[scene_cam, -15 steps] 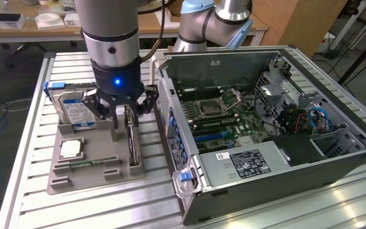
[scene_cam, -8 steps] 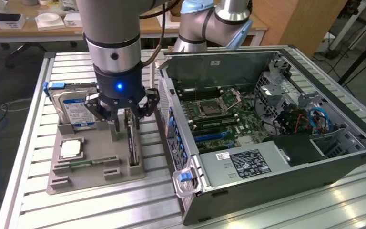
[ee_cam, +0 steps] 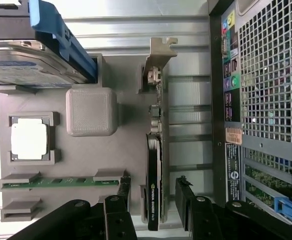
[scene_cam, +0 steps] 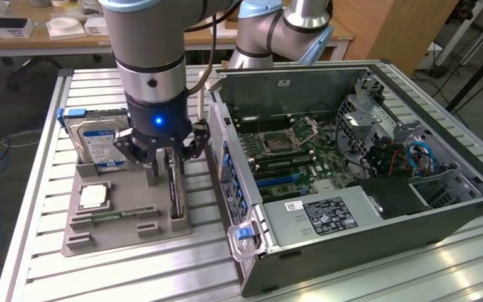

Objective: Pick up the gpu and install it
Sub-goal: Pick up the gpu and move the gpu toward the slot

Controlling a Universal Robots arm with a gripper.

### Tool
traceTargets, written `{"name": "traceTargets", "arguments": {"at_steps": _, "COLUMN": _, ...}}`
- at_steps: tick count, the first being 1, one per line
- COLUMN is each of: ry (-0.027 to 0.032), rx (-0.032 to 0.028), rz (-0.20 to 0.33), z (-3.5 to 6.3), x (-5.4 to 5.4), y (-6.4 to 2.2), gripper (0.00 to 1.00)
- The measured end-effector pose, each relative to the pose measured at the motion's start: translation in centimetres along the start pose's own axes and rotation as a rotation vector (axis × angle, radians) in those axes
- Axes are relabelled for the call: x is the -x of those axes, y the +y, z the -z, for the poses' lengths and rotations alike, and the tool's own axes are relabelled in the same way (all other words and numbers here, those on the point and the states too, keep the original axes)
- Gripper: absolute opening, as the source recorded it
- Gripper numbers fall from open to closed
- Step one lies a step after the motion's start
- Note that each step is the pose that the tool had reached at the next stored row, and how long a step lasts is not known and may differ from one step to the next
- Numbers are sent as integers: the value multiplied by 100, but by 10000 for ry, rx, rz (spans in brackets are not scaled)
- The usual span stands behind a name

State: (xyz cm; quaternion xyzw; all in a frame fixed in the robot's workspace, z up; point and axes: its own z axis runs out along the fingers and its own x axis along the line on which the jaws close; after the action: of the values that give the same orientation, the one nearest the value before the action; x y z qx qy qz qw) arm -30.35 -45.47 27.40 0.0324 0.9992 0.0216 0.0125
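**Gripper and gpu at the tray.** The gray tray [scene_cam: 128,236] holds each part in its own slot so that it can be reached from above. The gpu [ee_cam: 153,165] stands on its long edge along the tray side nearest the case [scene_cam: 367,189], bracket end toward the tray's far end; set this way, both of its flat faces are free for a pinch. The hard drive [scene_cam: 99,143] stands upright at the tray's far corner, with the CPU [scene_cam: 93,196] lying flat and the RAM [scene_cam: 117,216] standing on its long edge toward the near end. The arm [scene_cam: 149,56] descends vertically over the tray, wrist pointing straight down. The gripper [ee_cam: 153,185] straddles the gpu's cooler end, its fingers [ee_cam: 185,200] spread, one on each face with a gap on both sides; nothing is gripped.
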Motion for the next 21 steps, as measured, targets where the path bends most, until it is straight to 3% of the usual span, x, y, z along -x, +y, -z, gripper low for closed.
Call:
{"name": "traceTargets", "arguments": {"at_steps": 13, "ry": 1, "rx": 1, "rz": 32, "z": -236, "x": 18, "y": 8, "gripper": 49}}
{"name": "traceTargets", "arguments": {"at_steps": 21, "ry": 0, "rx": 1, "rz": 34, "z": -310, "x": 17, "y": 4, "gripper": 49}}
